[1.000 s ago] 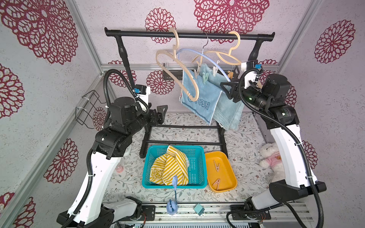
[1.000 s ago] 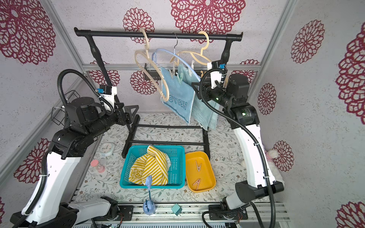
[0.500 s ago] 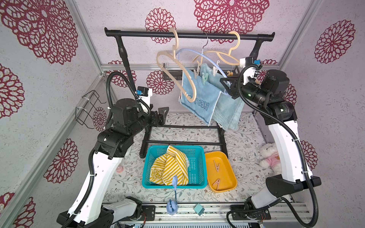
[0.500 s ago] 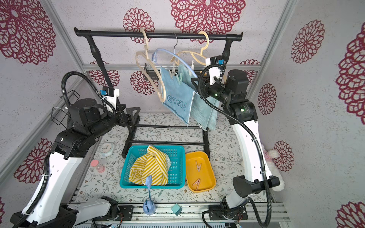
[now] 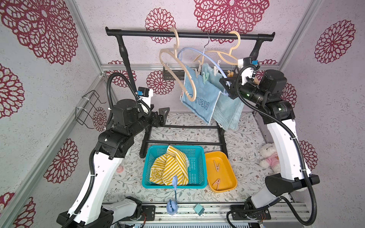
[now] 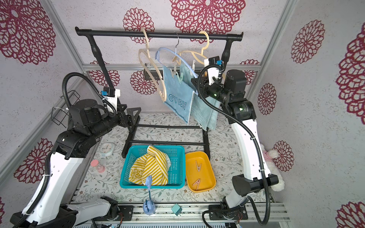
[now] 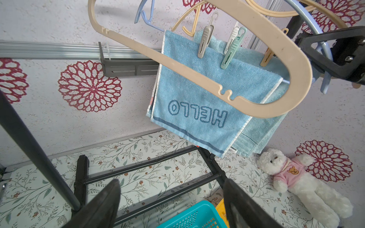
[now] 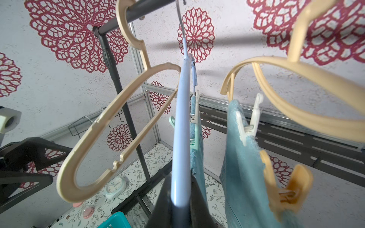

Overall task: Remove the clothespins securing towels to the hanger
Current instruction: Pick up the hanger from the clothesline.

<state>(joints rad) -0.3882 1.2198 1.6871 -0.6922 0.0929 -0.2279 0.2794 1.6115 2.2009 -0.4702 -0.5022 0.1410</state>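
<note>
My right gripper (image 8: 180, 201) is shut on the end of the light blue hanger (image 5: 205, 57), seen in both top views. The HELLO towel (image 7: 197, 94) hangs on that hanger under a beige clothespin (image 7: 204, 42) and a mint one (image 7: 233, 51). Behind it, the plain blue towel (image 8: 243, 167) is pinned to the yellow hanger (image 8: 296, 98) by a white clothespin (image 8: 248, 122) and an orange one (image 8: 284, 183). My left gripper (image 5: 163, 114) stands open and empty, low and left of the towels. The striped towel (image 5: 167, 167) lies in the basket.
An empty beige hanger (image 5: 177, 65) hangs left of the towels on the black rail (image 5: 189, 35). Below stand a teal basket (image 5: 195, 158) and an orange tray (image 5: 229, 183) holding two pegs. A plush toy (image 5: 268, 156) lies at the right, a clock (image 6: 106, 149) at the left.
The right gripper has risen a little and closed on the blue hanger's end. The left arm has barely moved and its jaws stay wide.
</note>
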